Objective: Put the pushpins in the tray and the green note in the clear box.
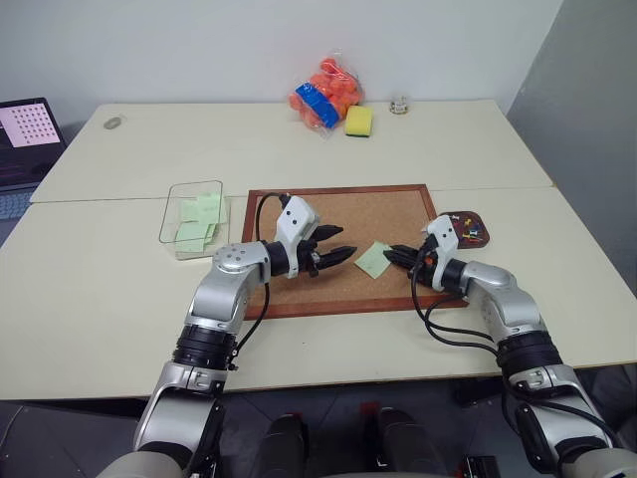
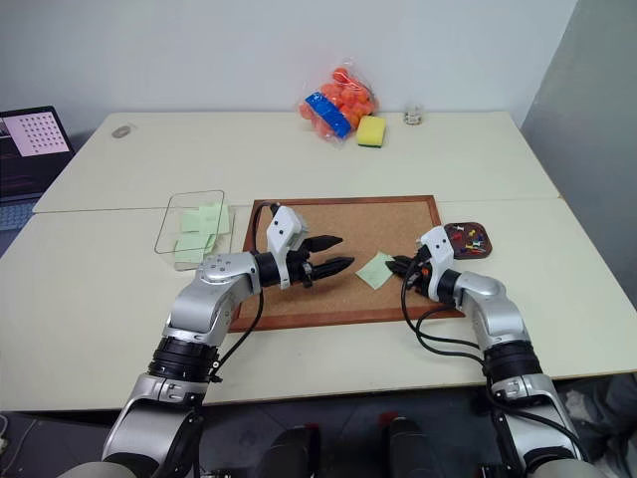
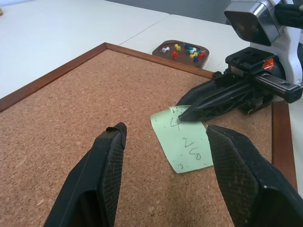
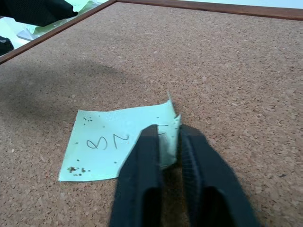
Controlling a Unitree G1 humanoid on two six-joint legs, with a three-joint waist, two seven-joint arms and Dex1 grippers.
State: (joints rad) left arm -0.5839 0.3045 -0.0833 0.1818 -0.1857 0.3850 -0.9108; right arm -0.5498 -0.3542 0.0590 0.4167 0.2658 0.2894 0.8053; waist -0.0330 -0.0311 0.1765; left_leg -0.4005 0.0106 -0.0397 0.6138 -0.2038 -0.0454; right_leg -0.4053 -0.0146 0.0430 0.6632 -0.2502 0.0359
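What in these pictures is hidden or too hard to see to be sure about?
- Green note: right wrist view, the right gripper, shut on its corner, hides the paper between its fingers.
- Handwriting on the note: head views, too small to read.
- Pushpins in the tray: head views, too small to count.
- Small object at the table's far edge: too small to identify.
- Laptop: cut off by the picture's edge.

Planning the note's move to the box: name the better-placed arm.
Left. The right gripper is shut on the green note's edge on the corkboard; the left gripper is open, beside it.
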